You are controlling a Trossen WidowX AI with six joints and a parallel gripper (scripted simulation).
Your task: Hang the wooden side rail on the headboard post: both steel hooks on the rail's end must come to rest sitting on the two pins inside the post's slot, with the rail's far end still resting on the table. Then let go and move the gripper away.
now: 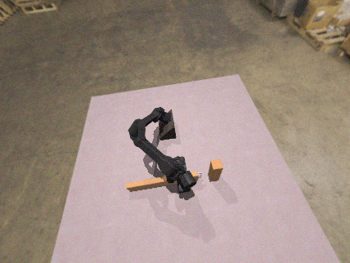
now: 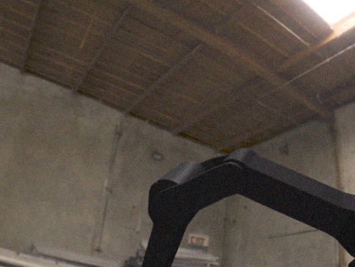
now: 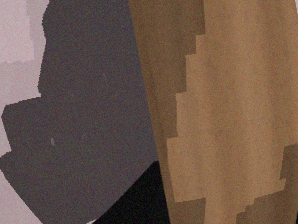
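Observation:
The wooden side rail point(image 1: 149, 184) point(image 3: 235, 100) runs left to right across the table, its left end low at the table surface. My gripper point(image 1: 182, 182) is shut on the rail near its right end; the gripper body hides that stretch from above. Two small pale steel hooks point(image 1: 199, 175) stick out of the rail's right end, pointing at the headboard post. The wooden headboard post point(image 1: 215, 170) stands upright to the right, with a visible gap between it and the hooks. Its slot and pins cannot be made out. The hooked end's height is hard to tell.
The pinkish table point(image 1: 253, 212) carries everything. The arm's dark base point(image 1: 168, 131) stands behind the rail, and the arm point(image 1: 153, 153) point(image 2: 195, 191) arches over from it. The exterior view shows only arm links, walls and roof. Pallets and boxes stand on the floor far behind.

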